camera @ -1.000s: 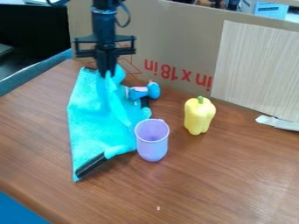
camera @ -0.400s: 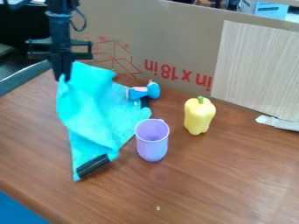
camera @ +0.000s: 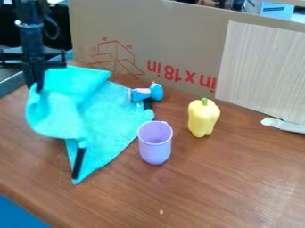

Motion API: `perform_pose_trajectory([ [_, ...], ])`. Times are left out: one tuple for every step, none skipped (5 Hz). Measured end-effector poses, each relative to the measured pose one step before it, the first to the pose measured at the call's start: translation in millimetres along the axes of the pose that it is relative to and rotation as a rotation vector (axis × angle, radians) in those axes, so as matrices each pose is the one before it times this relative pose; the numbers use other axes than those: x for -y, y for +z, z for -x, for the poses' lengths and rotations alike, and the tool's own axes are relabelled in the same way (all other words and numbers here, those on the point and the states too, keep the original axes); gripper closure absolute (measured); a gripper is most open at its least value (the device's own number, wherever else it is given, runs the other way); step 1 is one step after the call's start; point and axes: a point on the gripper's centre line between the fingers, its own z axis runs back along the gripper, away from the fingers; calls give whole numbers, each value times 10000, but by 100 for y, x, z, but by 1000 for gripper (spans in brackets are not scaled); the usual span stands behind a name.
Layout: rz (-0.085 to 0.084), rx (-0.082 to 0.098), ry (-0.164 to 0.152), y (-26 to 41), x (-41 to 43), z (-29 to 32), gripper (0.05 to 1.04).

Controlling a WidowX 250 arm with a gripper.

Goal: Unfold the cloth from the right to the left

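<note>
At the upper left, over the table's left edge, the black gripper [camera: 35, 87] is shut on a raised part of the cloth. The turquoise cloth [camera: 110, 118] lies on the left half of the table, its held part lifted and draped leftward in a loose fold. A black strip shows on the cloth near its front corner. What lies under the raised fold is hidden.
Touching or close to the cloth's right side stands a purple cup [camera: 155, 149]. Behind it, a blue toy [camera: 146, 92] rests by the cloth's back right edge. Farther right is a yellow pepper [camera: 203, 117]. A cardboard sheet [camera: 179, 49] walls off the back.
The gripper has moved left with the cloth in it, from above the cloth's back part to the table's left edge. The held part has swung over leftward; cup, toy and pepper have stayed put.
</note>
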Motion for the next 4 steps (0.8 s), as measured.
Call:
perform_pose_trajectory([
  [-132, 270, 141, -432, -2033, -765, 1026],
  [-187, -273, 594, -932, -1875, -31, 1026],
  [-370, -82, 568, -811, -1433, -225, 1025],
  [-489, 93, 1129, -720, -1165, -618, 1026],
])
